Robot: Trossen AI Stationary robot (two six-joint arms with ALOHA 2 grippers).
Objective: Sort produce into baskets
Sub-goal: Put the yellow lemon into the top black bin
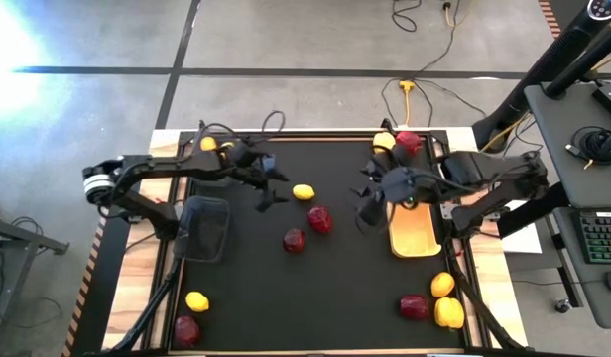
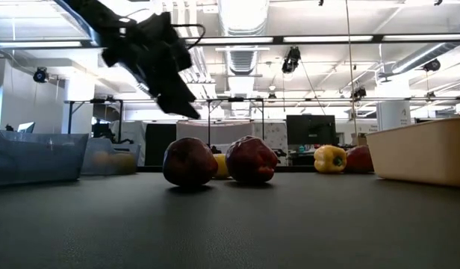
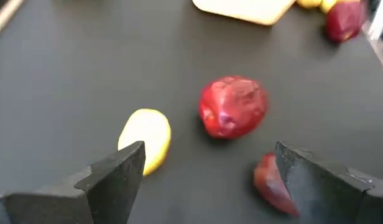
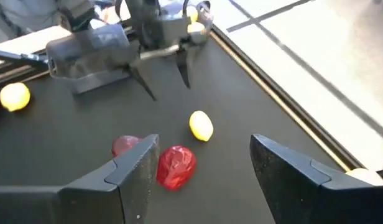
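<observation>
I have the left gripper [image 1: 273, 193] hovering above the surface's middle, jaws spread and empty — a yellow lemon [image 1: 303, 192] lies just beside it. Two dark red pieces [image 1: 319, 219] [image 1: 294, 240] sit close together near the centre. The right gripper [image 1: 367, 203] hangs off the surface too, jaws wide apart and holding nothing, just beside the orange-tan basket [image 1: 415, 236] along the right edge. A grey see-through plastic basket [image 1: 203, 227] stands toward the left edge. At the near right corner I see a red piece [image 1: 414, 306] and two yellow-orange ones [image 1: 442, 285] [image 1: 448, 312]; at the near left corner, a yellow one [image 1: 196, 300] and a red one [image 1: 185, 329].
</observation>
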